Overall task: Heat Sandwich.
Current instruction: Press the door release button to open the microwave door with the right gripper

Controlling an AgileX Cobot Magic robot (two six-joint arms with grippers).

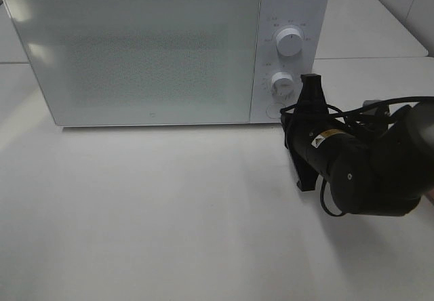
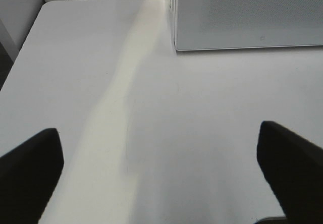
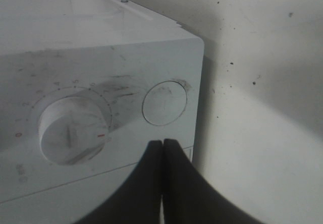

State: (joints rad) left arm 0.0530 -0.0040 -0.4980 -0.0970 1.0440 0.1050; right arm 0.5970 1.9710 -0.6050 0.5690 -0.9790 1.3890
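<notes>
Right tool [image 3: 162, 143] pressed together near round button [image 3: 164, 103] | left tool [image 2: 157, 133] apart | microwave door [image 1: 135, 57] closed, contents unseen

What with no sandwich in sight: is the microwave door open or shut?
Shut: the door sits flush against the control panel, no gap showing. Inside cannot be seen.

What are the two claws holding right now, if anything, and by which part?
Nothing is held. The right claw is shut on nothing, its tips close to a round button; the left claw is open above the table.
</notes>
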